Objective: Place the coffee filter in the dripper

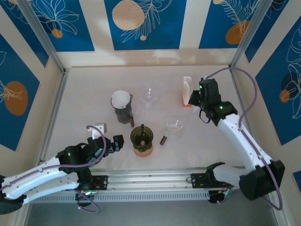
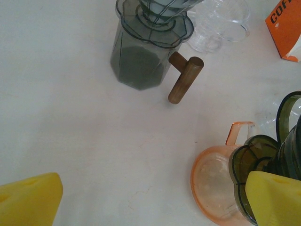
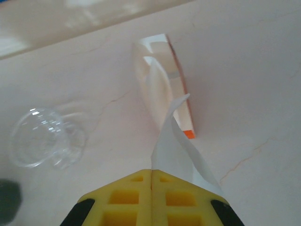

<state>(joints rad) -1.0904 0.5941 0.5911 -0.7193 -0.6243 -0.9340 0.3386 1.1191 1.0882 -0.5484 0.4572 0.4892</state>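
My right gripper [image 3: 151, 170] is shut on a white paper coffee filter [image 3: 175, 141], which curls up from the pads just in front of the orange filter box [image 3: 162, 70]. From above, that gripper [image 1: 194, 99] sits beside the box [image 1: 187, 91] at the back right. An olive dripper [image 1: 141, 136] stands on an orange cup [image 2: 211, 181] near the front centre. My left gripper [image 1: 115, 143] is open just left of it, with one yellow finger [image 2: 28, 200] far left and the other [image 2: 275, 197] over the dripper [image 2: 263, 157]; mostly bare table lies between them.
A grey carafe [image 1: 123, 112] carrying a dripper with a white filter [image 1: 120, 98] stands left of centre, its wooden handle [image 2: 185, 77] sticking out. A clear glass dripper [image 1: 148, 95] sits behind, and a clear cup [image 1: 174, 125] to the right.
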